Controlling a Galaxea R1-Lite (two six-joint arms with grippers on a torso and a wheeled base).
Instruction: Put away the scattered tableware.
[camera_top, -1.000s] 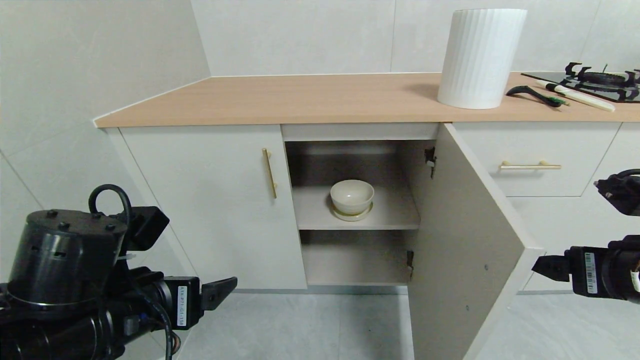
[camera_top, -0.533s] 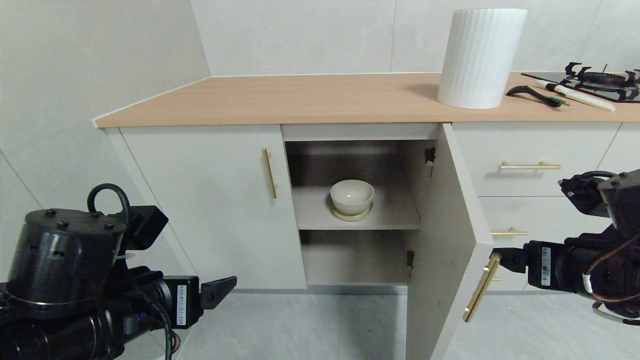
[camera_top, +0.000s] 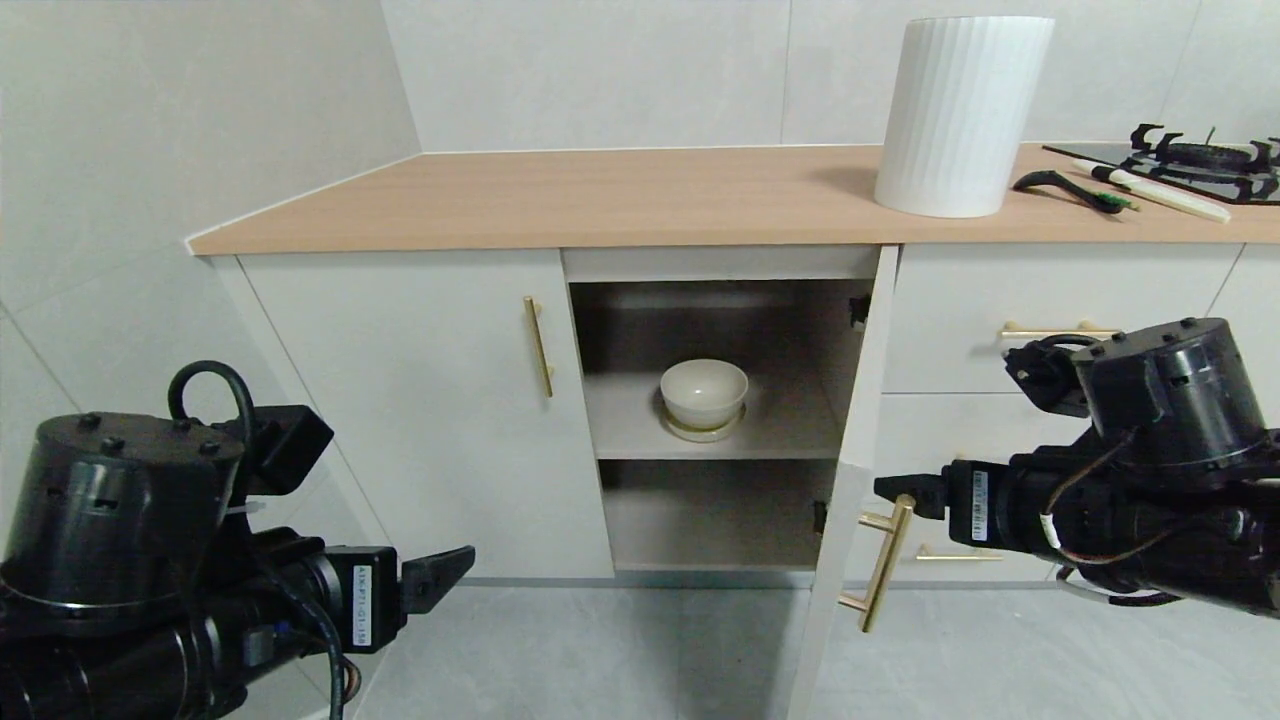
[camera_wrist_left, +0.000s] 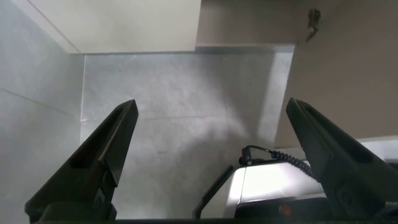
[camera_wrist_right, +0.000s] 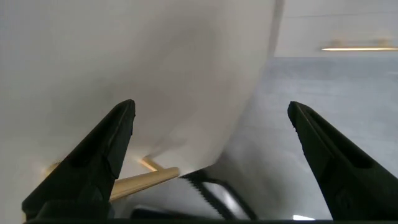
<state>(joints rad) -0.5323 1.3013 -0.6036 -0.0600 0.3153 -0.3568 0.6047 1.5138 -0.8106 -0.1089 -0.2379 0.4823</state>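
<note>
Inside the white cupboard, on its upper shelf, sits a small cream ceramic bowl. It is round, glossy and upright, and rests on a shallow pale saucer with a darker rim. The flat white cupboard door stands partly open beside it. The right gripper is at the top end of the door's slim brass bar handle, fingers spread wide and grasping nothing. The left gripper hangs low over the grey floor, also spread and empty.
</note>
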